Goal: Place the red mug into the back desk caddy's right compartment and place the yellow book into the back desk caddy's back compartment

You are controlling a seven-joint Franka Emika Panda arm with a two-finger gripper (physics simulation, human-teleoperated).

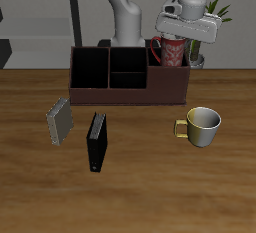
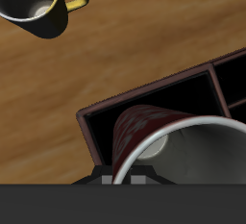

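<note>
From the front and above, the hand (image 1: 181, 32) hangs over one end of the back desk caddy (image 1: 128, 89), directly above the red mug (image 1: 169, 52). The mug stands upright, partly sunk in the caddy's right compartment (image 1: 170, 65), its speckled body showing above the wall. The hand seems closed on the mug's rim, though the fingertips themselves are hard to make out here. The yellow book (image 1: 60, 122) stands on the worktop (image 1: 140, 187) in front of the caddy's other end, well apart from the hand, with a taller black book (image 1: 96, 142) just beside it. A yellow-gold mug (image 1: 201, 125) sits on the worktop in front of the end that holds the red mug.

From the wrist, the red mug (image 2: 149, 132) fills the view right below the hand, its pale grey interior open to the camera and its body inside the right compartment (image 2: 115, 117) of the caddy (image 2: 96, 143). The fingertips show at the bottom edge of the view, closed on the mug's rim. The yellow-gold mug (image 2: 36, 5) rests on the worktop (image 2: 135, 36) beyond the caddy's front wall.
</note>
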